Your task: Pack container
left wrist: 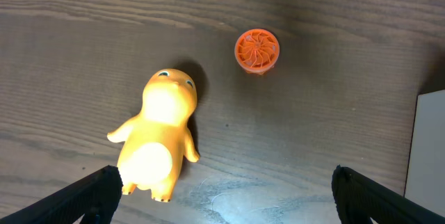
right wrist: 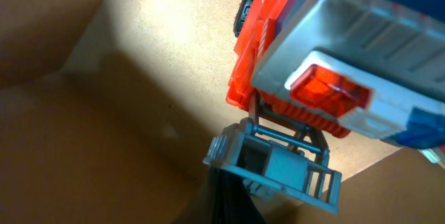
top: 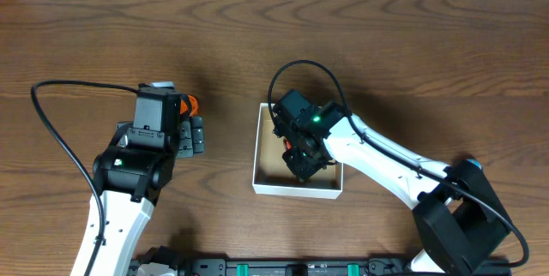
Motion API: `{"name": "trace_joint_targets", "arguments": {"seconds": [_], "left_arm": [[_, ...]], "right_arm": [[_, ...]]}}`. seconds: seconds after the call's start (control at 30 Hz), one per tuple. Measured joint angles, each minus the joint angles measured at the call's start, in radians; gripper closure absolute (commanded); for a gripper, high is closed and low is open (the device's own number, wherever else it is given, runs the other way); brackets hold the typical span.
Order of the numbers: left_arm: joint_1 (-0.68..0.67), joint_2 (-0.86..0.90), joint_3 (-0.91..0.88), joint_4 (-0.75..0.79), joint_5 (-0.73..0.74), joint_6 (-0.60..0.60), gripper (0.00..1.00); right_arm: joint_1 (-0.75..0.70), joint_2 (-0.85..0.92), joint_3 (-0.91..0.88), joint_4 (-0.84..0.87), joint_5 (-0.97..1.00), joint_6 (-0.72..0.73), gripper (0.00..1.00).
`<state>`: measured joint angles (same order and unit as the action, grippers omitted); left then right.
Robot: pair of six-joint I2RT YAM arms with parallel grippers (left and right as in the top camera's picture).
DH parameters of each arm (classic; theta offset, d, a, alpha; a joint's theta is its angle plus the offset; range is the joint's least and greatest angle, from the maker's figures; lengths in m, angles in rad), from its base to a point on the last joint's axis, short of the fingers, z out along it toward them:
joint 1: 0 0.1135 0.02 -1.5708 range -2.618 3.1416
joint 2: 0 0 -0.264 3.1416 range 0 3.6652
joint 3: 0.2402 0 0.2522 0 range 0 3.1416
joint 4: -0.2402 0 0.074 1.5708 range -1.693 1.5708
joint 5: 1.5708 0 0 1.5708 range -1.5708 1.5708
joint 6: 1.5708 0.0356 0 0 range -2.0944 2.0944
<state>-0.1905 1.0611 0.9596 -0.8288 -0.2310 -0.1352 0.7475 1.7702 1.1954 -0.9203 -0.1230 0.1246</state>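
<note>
The container (top: 296,189) is a shallow white-walled box with a tan floor, at the table's middle. My right gripper (top: 304,161) is down inside it. In the right wrist view its dark fingers (right wrist: 233,195) are together under the grey ladder basket of a red and white toy fire truck (right wrist: 313,71), which is over the tan floor (right wrist: 139,64). My left gripper (left wrist: 222,196) is wide open and empty, low over the table. A yellow-orange toy figure (left wrist: 160,137) lies by its left finger. An orange ribbed disc (left wrist: 256,50) lies farther off.
The container's white wall (left wrist: 427,154) shows at the right edge of the left wrist view. In the overhead an orange piece (top: 190,105) shows beside the left wrist. The right arm's black cable (top: 300,75) loops above the box.
</note>
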Motion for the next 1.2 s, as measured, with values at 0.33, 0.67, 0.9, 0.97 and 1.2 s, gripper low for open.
{"name": "trace_joint_targets", "arguments": {"seconds": [0.33, 0.67, 0.9, 0.97, 1.2], "left_arm": [[0.000, 0.000, 0.000, 0.000, 0.000, 0.000, 0.02], [0.000, 0.000, 0.000, 0.000, 0.015, 0.000, 0.02], [0.000, 0.000, 0.000, 0.000, 0.015, 0.000, 0.02], [0.000, 0.000, 0.000, 0.000, 0.015, 0.000, 0.02], [0.000, 0.000, 0.000, 0.000, 0.015, 0.000, 0.02]], "right_arm": [[0.020, -0.179, 0.064, 0.006, 0.038, -0.026, 0.98], [0.021, -0.151, 0.079, 0.042, 0.061, -0.038, 0.99], [0.021, -0.051, 0.078, 0.141, 0.112, -0.039, 0.99], [0.021, -0.039, 0.078, 0.170, 0.135, -0.038, 0.98], [0.018, 0.013, 0.079, 0.214, 0.229, -0.004, 0.98]]}}
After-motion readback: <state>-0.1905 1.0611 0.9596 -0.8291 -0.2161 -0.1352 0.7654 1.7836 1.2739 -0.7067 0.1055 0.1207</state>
